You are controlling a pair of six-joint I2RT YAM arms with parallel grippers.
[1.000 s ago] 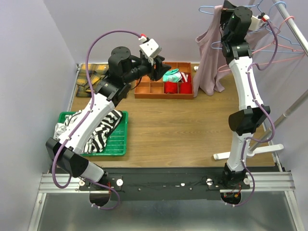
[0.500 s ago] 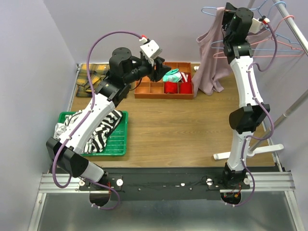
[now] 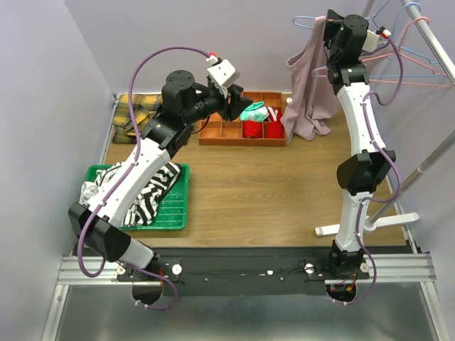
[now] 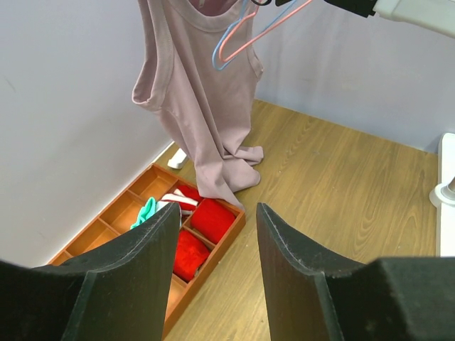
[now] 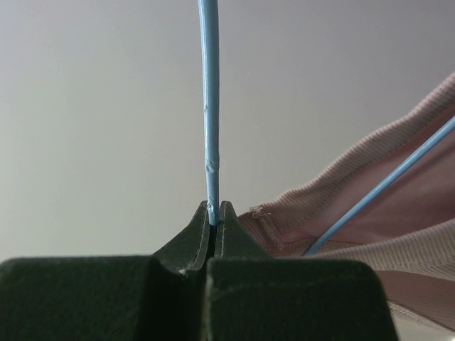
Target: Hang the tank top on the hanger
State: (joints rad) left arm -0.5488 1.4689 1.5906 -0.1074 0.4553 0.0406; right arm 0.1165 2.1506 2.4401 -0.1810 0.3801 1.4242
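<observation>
the tank top (image 3: pixel 308 85) is a dusty mauve-pink sleeveless piece of thin soft cloth with a ribbed edge, and it hangs limp in long folds at the far right of the table (image 3: pixel 249 192). its long axis runs up and down – neckline and straps high by the right gripper (image 3: pixel 333 27), hem low, gathered on the wood just beside the right end of the orange compartment tray (image 3: pixel 213 132).

the right gripper's jaws are pressed together on the thin light-blue wire of the hanger (image 5: pixel 209 106), which rises straight up from the pinch; a second run of the same blue wire slants along the ribbed edge.

the left gripper (image 3: pixel 238 99) hovers over the tray with its jaws spread, holding nothing, well apart from the top.

the wall stands close behind the cloth and the rack pole (image 3: pixel 432 48) lies to its right – bare wood spreads in front.
</observation>
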